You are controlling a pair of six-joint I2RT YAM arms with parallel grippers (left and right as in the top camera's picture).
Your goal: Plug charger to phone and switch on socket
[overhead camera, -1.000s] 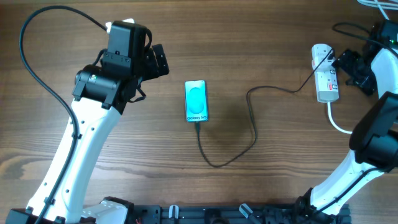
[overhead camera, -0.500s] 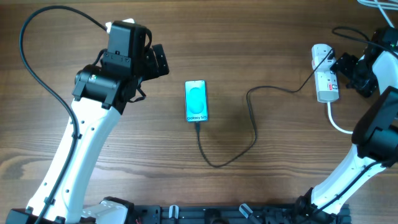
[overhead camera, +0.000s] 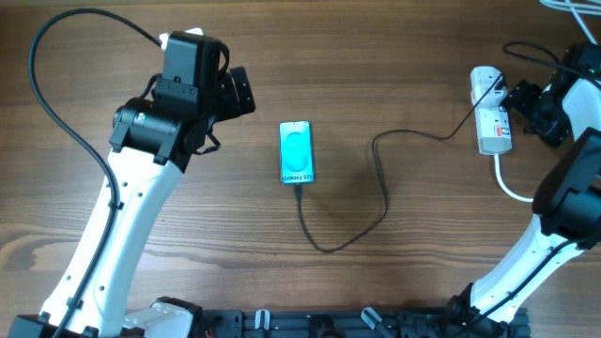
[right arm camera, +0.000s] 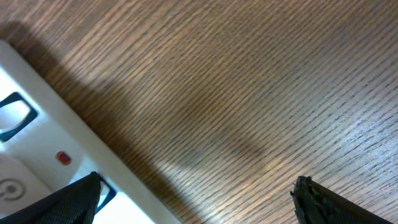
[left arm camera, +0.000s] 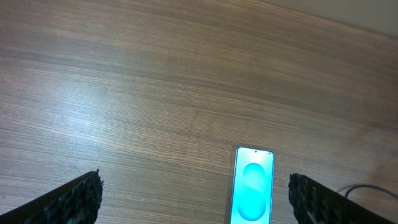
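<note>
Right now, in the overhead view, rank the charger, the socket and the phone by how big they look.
1. charger: longest by far, though very thin.
2. socket: looks slightly longer than the phone.
3. phone: close to the socket in size, so the order of these two is unsure.

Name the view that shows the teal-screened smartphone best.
Overhead: the whole rectangular teal-screened smartphone shows, thin black cable at its lower end. Left wrist cuts off its bottom; right wrist misses it.

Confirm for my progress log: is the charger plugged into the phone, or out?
In, apparently: overhead, the charger ends touching the lower edge of the phone. Seating depth is too small to tell.
</note>
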